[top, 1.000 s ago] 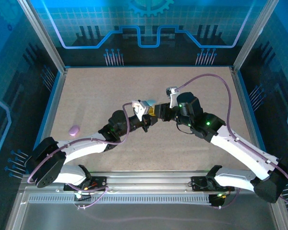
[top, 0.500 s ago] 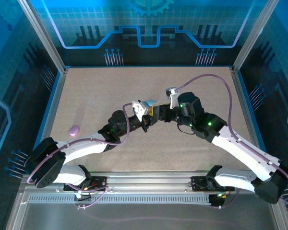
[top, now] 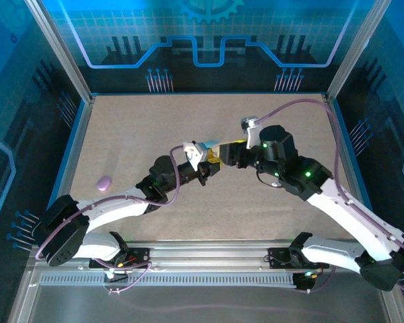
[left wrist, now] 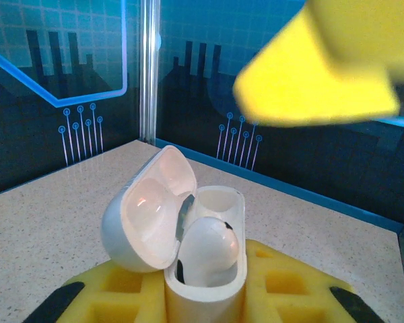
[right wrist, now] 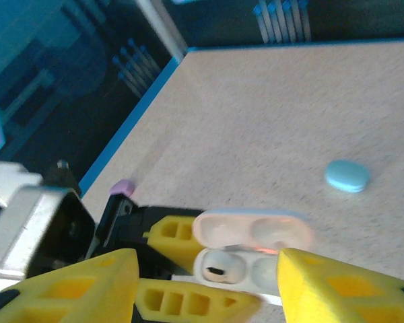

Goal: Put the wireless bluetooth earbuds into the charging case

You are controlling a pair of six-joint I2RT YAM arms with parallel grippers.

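Observation:
My left gripper [left wrist: 205,299] is shut on the white charging case [left wrist: 205,286], holding it upright between yellow fingers [left wrist: 108,296] with the lid [left wrist: 148,215] hinged open. One white earbud [left wrist: 209,249] sits in the near socket, and the far socket [left wrist: 219,200] is empty. In the right wrist view the case [right wrist: 269,269] shows the earbud [right wrist: 219,269] in its left socket. My right gripper [right wrist: 209,269] stands open just above the case, with its yellow fingers [right wrist: 337,289] partly apart and the case in view between them. Both grippers, left [top: 210,161] and right [top: 223,153], meet at mid-table.
A pale blue oval case [right wrist: 347,175] lies on the table beyond the held case. A purple oval case [top: 104,182] lies near the left wall, and it shows again [right wrist: 123,186] in the right wrist view. Blue-rimmed walls [top: 74,145] bound the table.
My right gripper has opened and drawn back a little to the right, away from the case. The left gripper has stayed in place, holding the case.

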